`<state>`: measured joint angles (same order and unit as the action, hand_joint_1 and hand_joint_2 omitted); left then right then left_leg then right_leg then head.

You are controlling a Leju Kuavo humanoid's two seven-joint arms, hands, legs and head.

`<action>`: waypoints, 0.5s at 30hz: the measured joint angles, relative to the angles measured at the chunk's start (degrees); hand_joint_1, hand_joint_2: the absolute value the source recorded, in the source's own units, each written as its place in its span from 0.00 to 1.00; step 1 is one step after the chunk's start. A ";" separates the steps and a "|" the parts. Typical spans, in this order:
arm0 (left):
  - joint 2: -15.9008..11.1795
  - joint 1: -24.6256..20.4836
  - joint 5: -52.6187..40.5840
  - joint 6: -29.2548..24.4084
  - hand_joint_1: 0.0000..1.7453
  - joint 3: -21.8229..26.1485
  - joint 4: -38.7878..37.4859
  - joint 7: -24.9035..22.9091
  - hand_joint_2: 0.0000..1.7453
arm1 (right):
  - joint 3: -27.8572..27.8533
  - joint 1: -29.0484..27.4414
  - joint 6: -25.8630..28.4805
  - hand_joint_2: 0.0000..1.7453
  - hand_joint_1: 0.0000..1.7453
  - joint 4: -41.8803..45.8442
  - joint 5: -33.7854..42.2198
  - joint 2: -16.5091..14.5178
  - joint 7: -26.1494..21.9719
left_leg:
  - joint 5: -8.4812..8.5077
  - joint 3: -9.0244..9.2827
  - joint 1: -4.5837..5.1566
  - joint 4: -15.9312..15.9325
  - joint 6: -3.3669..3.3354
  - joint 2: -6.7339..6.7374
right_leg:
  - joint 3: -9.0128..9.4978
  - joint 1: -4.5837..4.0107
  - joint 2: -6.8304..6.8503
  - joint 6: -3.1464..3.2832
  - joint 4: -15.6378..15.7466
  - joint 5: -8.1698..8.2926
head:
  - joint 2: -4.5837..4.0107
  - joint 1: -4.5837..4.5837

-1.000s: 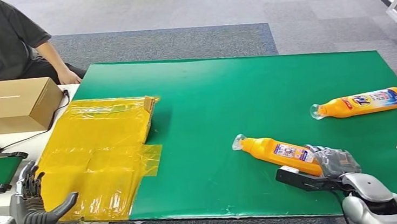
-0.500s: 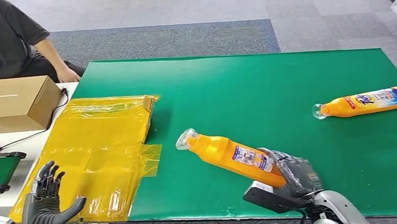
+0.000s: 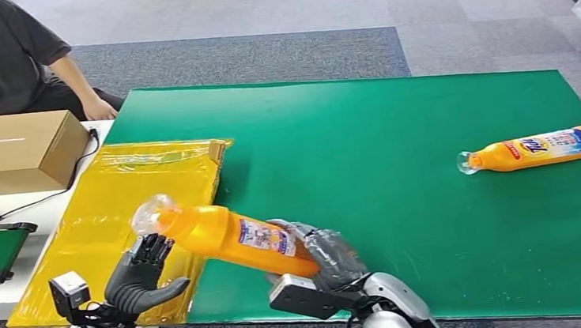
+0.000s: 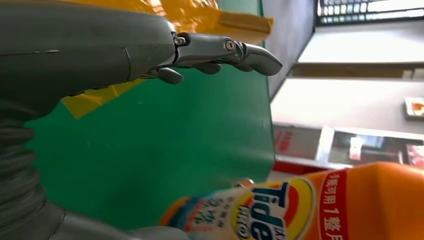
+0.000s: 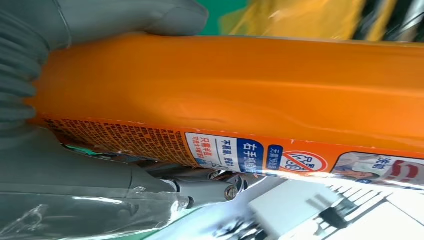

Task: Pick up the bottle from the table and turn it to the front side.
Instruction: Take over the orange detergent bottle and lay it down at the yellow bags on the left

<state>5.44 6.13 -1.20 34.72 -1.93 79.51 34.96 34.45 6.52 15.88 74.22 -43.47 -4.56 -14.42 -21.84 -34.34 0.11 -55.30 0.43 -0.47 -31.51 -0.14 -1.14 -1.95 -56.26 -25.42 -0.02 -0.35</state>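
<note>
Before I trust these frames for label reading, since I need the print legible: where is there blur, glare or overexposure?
Head view: even light, sharp; the held orange detergent bottle shows its small label and clear cap. Left wrist view: the bright room behind is washed out, the bottle's logo close and slightly soft. Right wrist view: the label text is readable, the background smeared and overexposed, and the right hand casts shade.

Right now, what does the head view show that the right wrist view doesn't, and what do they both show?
Head view alone: the second orange bottle lying on the green mat, the cardboard box, a seated person, and the left hand, fingers apart, just under the held bottle's capped end.

Right wrist view alone: the fine print and warning symbols of the held bottle's label, close up.

Both: the right hand gripping the base end of the orange bottle, with yellow plastic sheet behind.
</note>
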 joint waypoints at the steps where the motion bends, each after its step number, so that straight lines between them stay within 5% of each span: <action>1: -0.60 -0.49 0.95 1.21 0.00 -1.08 -0.55 0.46 1.00 | 1.32 0.54 -0.07 1.00 1.00 -1.03 1.16 -0.22 -0.74 | 0.00 -0.02 0.00 0.00 0.00 0.00 | -0.02 0.00 0.00 0.00 0.00 0.00 | 0.00 0.00; 15: -4.99 -3.26 6.50 9.08 0.00 -6.62 -3.34 2.78 1.00 | 9.74 4.25 -3.63 1.00 1.00 -8.68 5.97 -0.50 -3.97 | -0.01 -0.09 0.00 0.00 0.01 0.01 | -0.16 0.00 -0.01 0.01 0.01 0.00 | 0.02 -0.01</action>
<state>0.46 2.87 5.30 43.80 -8.56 76.17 37.74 44.20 10.77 12.25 65.54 -37.50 -5.05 -18.39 -21.84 -34.43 0.11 -55.30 0.44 -0.46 -31.67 -0.13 -1.15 -1.94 -56.25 -25.43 -0.01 -0.36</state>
